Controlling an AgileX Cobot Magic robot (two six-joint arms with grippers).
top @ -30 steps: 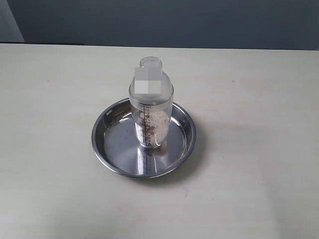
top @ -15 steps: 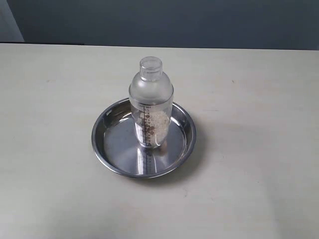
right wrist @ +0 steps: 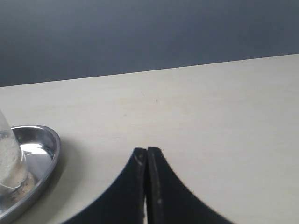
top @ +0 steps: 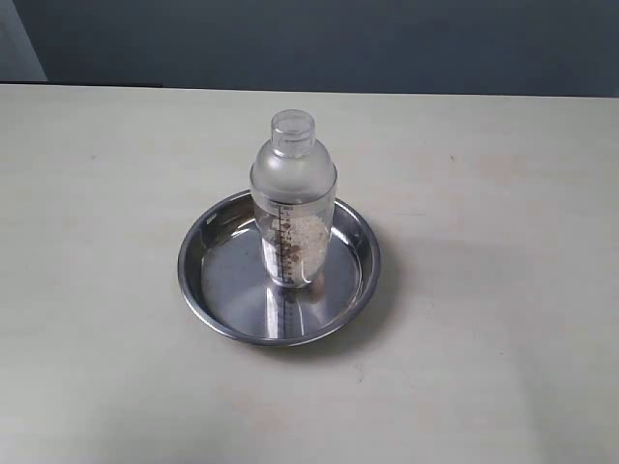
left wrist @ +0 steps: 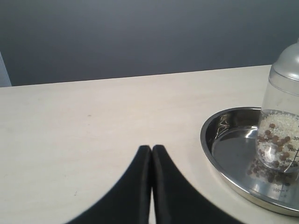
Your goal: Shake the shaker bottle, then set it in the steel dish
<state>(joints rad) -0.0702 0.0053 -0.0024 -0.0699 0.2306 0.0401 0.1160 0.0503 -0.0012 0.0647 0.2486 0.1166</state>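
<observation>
Shaker bottle: the shaker bottle (top: 293, 208) stands upright near the middle of the steel dish (top: 218, 295), its foot on the flat base; nothing of mine touches it.
Bottle contents: whitish and brown grains (top: 303, 240) fill the lower part, beside a black measuring scale (top: 281, 246) whose figures are too small to read.
Cut off: my left wrist view loses the bottle's top and one side at the frame edge. My right wrist view catches only a sliver of its lower body and part of the dish.
Left pincer: my left pincer (left wrist: 152, 149) is clenched, black tips pressed together on nothing, high over bare desk near the dish.
Right pincer: my right pincer (right wrist: 146, 151) is likewise clenched and empty, on the other side of the dish.
Out of sight: neither pincer shows in the exterior view.
Surface: the pale cream desk (top: 97, 193) is matte, with faint specks.
Room: a plain dark grey-blue wall (top: 338, 43) lies behind the desk.
Materials: the bottle is clear plastic with a frosted domed shoulder and a small round cap (top: 292, 132). The dish is polished steel, round and shallow, with a low sloped rim, and it mirrors the bottle.
</observation>
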